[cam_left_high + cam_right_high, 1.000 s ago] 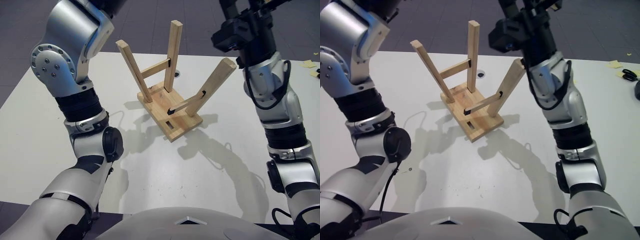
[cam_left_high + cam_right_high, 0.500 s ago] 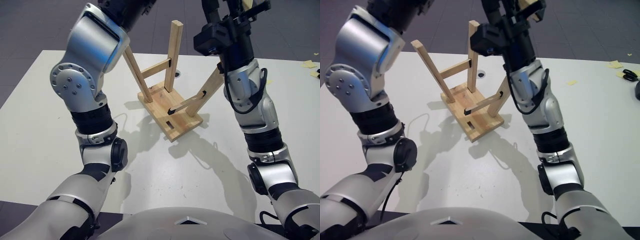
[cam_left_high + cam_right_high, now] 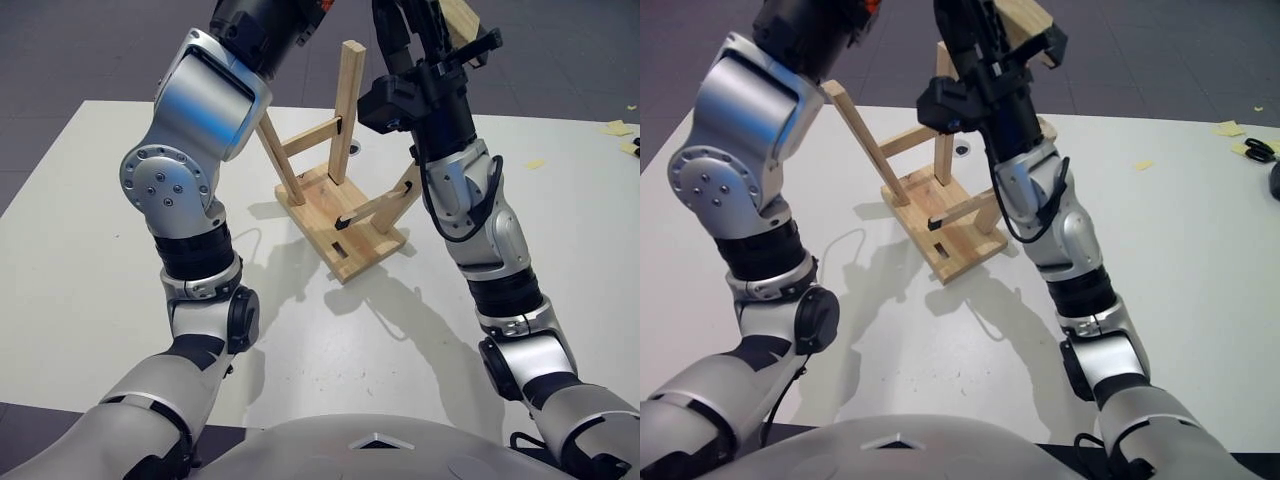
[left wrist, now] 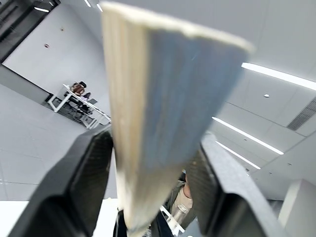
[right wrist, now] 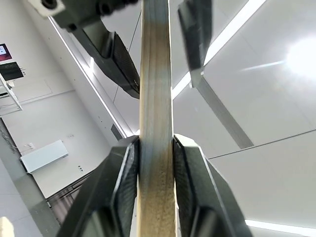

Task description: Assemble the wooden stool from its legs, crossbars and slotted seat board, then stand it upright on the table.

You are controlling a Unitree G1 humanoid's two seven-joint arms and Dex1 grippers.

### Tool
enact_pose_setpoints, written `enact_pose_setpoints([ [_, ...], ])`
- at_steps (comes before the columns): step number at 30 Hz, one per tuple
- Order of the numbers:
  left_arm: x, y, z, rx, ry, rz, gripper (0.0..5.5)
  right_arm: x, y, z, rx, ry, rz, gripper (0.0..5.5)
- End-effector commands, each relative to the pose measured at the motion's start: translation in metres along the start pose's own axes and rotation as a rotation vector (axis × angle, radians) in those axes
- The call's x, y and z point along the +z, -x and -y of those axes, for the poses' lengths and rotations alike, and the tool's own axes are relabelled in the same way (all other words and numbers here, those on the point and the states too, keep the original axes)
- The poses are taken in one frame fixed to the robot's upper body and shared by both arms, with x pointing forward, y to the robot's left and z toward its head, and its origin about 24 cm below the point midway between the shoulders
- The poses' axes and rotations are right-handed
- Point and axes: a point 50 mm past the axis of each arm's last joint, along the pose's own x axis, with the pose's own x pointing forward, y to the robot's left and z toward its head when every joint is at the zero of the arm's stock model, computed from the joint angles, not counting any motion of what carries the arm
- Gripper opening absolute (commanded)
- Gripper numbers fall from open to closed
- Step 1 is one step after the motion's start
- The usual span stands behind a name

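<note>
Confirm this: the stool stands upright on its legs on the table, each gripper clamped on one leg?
Not upright. The left eye view shows the stool inverted: seat board flat on the table, legs pointing up. The right gripper clamps one leg, and the left gripper is closing on it.

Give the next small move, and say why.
Probably close the left gripper on the leg clamped in the right gripper, then open the right gripper to hand it over, for the empty slot at the near corner of the seat board: three legs already stand, and that slot is bare.
</note>
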Motion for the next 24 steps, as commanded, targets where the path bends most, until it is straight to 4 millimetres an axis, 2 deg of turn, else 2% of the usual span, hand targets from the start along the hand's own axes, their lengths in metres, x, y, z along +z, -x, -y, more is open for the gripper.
enact_pose_setpoints([
  [1,-0.001,0.001,0.006,-0.033,-0.045,0.002,1.59,0.007,0.007,-0.007,0.044,-0.016,0.017,0.97],
  [7,0.001,0.0,0.006,-0.023,-0.078,0.013,1.35,0.013,0.009,-0.013,0.087,-0.024,0.049,0.97],
  [8,0.0,0.0,0.006,-0.023,-0.08,0.013,1.33,0.015,0.01,-0.015,0.1,-0.033,0.06,1.33],
  [11,0.0,-0.001,0.005,-0.02,-0.086,0.014,1.06,0.018,0.014,-0.022,0.147,-0.068,0.079,1.78],
  [17,0.007,-0.002,0.005,-0.016,-0.139,0.041,1.05,0.011,0.026,-0.026,0.206,-0.142,0.053,2.8],
  [21,0.032,-0.001,-0.002,0.028,-0.234,0.117,1.05,0.006,0.029,-0.013,0.151,-0.202,0.026,3.34],
  [24,0.075,0.006,-0.012,0.091,-0.361,0.237,1.05,-0.007,0.026,0.015,0.027,-0.299,-0.01,3.91],
])
